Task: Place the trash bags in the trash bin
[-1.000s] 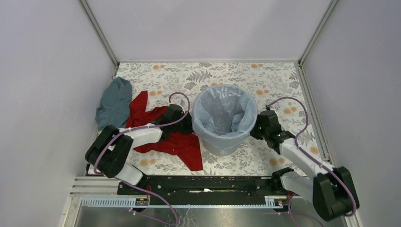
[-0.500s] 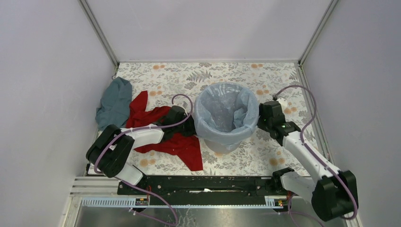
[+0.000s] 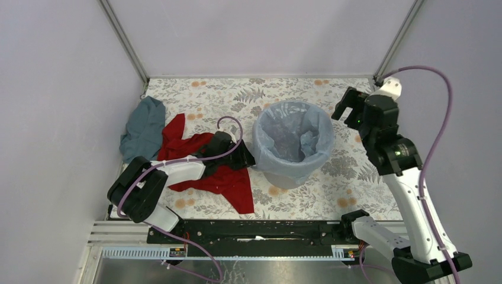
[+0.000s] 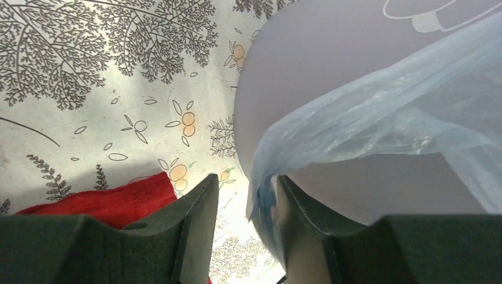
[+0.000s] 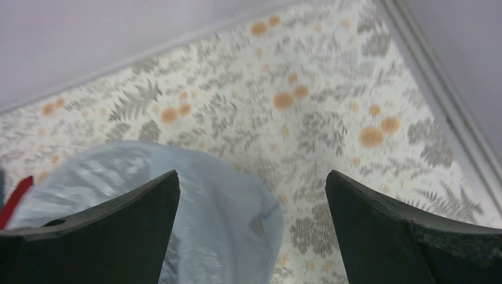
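Overhead, one trash bin [image 3: 283,175] is standing mid-table [image 3: 331,192], and one trash bag [image 3: 296,141] is lining it, the film folding out over the rim. The left claw [image 3: 246,157] is lying low at the bin's 9 o'clock, just beside the wall. The right claw [image 3: 348,107] is hovering well above the table at the bin's 2 o'clock, apart from it, its jaws spreading wide and gripping nothing. Two cloths are lying on the table: a red cloth [image 3: 228,182] under the left arm at 9 o'clock and a teal-grey cloth [image 3: 144,127] farther out at 10 o'clock.

From the left wrist, the bin's grey wall [image 4: 355,53] is filling the 1 o'clock corner, with the bag's hem [image 4: 402,100] draping down it. The left claw [image 4: 245,183] is standing slightly open. A tail of the film is hanging in the narrow gap against the right-hand finger [image 4: 302,231], and the table is showing through the rest of the gap, so nothing is being clamped. One corner of the red cloth [image 4: 112,198] is showing at 8 o'clock.

From the right wrist, the right claw [image 5: 251,174] is gaping wide and empty, the bag [image 5: 195,189] lying far below at 7 o'clock.
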